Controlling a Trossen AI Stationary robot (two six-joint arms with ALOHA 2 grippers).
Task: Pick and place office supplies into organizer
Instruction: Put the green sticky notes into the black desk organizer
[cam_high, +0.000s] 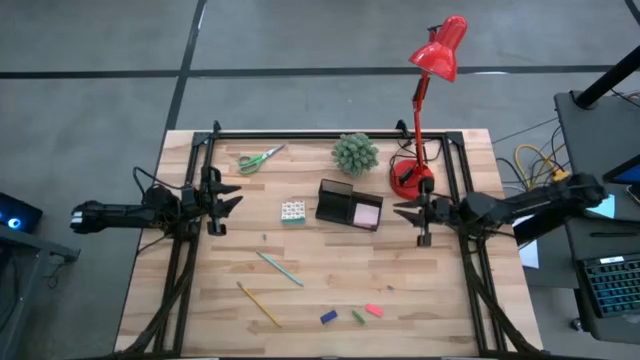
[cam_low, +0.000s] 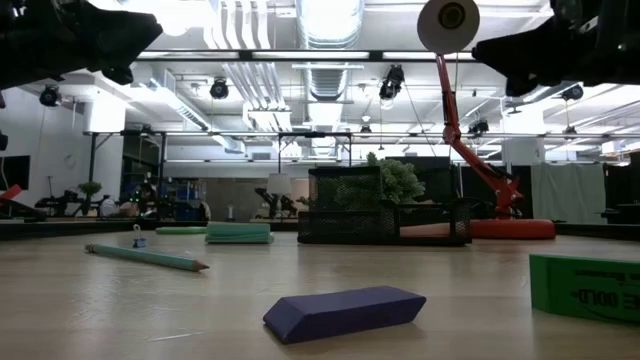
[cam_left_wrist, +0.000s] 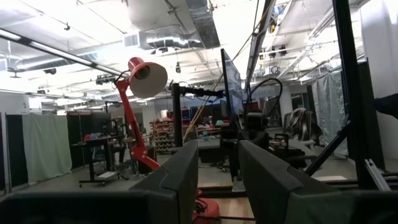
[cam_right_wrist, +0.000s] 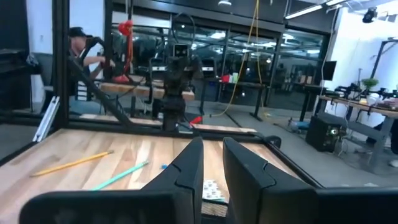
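The black organizer (cam_high: 335, 200) stands mid-table with a pink sticky-note pad (cam_high: 367, 213) in it. A white dotted cube (cam_high: 292, 211) sits to its left, and green-handled scissors (cam_high: 260, 159) lie at the far left. A teal pen (cam_high: 278, 268), a yellow pencil (cam_high: 258, 304) and small blue (cam_high: 328, 317), green (cam_high: 358, 316) and pink (cam_high: 374, 310) pieces lie toward the near edge. My left gripper (cam_high: 232, 198) hangs open at the left frame, above the table. My right gripper (cam_high: 400, 212) hangs by the right frame, right of the organizer, its fingers (cam_right_wrist: 186, 165) narrowly apart with nothing between them.
A spiky green plant (cam_high: 355, 153) stands behind the organizer. A red desk lamp has its base (cam_high: 408, 178) just far of my right gripper and its head (cam_high: 440, 48) beyond the far edge. Black frame rails (cam_high: 330, 134) run along the far, left and right sides.
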